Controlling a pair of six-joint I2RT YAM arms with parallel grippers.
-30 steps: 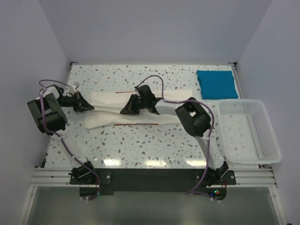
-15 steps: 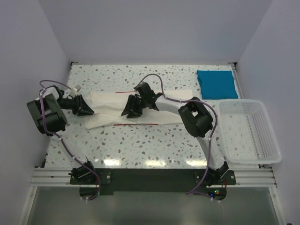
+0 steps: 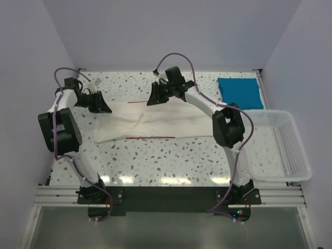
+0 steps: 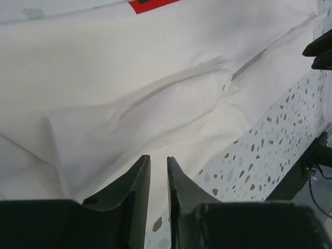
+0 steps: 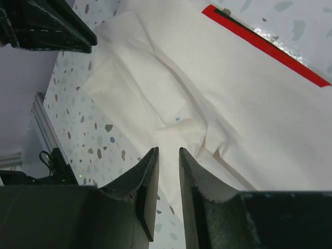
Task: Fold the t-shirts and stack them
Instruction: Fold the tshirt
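Observation:
The cream-white t-shirt (image 3: 171,122) lies in a long band across the middle of the table, with thin red edges showing at its far (image 3: 137,102) and near sides. It fills the left wrist view (image 4: 129,78) and the right wrist view (image 5: 249,104). The teal-blue t-shirt (image 3: 239,93) lies folded at the far right. My left gripper (image 3: 105,108) hovers over the shirt's far left end, jaws a narrow gap apart, nothing between them (image 4: 158,157). My right gripper (image 3: 152,101) hovers over the shirt's far edge near the middle, also narrowly open and empty (image 5: 168,149).
The white lattice basket (image 3: 277,145) stands at the right edge, near the teal shirt. White walls close in the table at the back and on both sides. The left gripper shows at the top left of the right wrist view (image 5: 46,26).
Both grippers have moved from over the left end and the middle of the cream shirt away toward the far side of the table. The shirt now lies flatter and uncovered.

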